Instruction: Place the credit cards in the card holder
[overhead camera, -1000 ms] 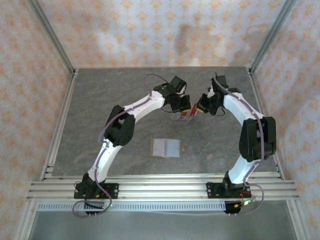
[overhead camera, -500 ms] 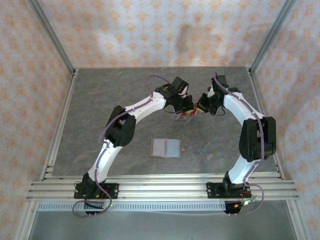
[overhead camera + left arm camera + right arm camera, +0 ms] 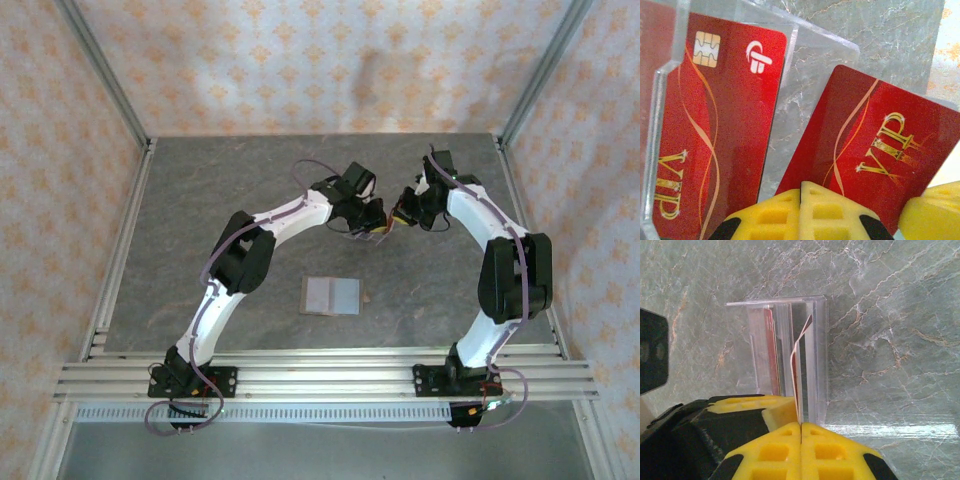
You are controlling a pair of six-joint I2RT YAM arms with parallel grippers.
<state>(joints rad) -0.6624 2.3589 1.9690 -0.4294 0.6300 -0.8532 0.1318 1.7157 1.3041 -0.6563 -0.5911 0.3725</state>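
The left gripper has its yellow pads pressed together with nothing between them. Its wrist view shows, face-on just beyond them, an upright credit card in the clear rack, with a tilted credit card to the right. The right gripper pinches the tilted credit card, which is edge-on in its own view. From above, the open card holder lies on the desk, behind both grippers toward the bases.

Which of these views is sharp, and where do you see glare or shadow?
Left wrist view: the tilted red card is crisp, the clear rack blurs at its left edge. Right wrist view: a bright glare streak on the table, its veining sharp. Top view: soft, even light, a faint shadow on the back wall.
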